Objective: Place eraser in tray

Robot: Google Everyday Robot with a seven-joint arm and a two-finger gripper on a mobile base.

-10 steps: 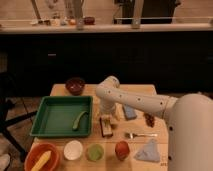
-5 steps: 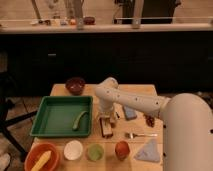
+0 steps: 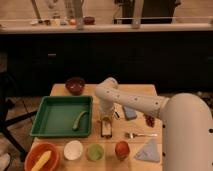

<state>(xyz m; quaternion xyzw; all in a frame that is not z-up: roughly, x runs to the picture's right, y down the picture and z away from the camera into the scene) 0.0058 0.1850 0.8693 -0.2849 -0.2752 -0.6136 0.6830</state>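
The eraser (image 3: 106, 128), a small block with a tan top and dark sides, lies on the wooden table just right of the tray. The green tray (image 3: 54, 119) is at the left of the table and holds a curved green vegetable (image 3: 80, 120). My gripper (image 3: 106, 119) points straight down at the far end of the eraser, right above it or touching it. The white arm (image 3: 135, 102) reaches in from the right. The gripper hides the eraser's far end.
A dark red bowl (image 3: 75, 85) stands behind the tray. A blue-grey block (image 3: 129, 112), a small red-brown item (image 3: 149, 120) and a fork (image 3: 140, 134) lie right of the eraser. Along the front are an orange bowl (image 3: 42, 158), a white cup (image 3: 73, 149), a green cup (image 3: 95, 151), an apple (image 3: 122, 149) and a blue cloth (image 3: 147, 150).
The arm's elbow has shifted slightly left and the wrist has stood up more vertically over the eraser. The eraser has turned slightly, and the other things have not moved.
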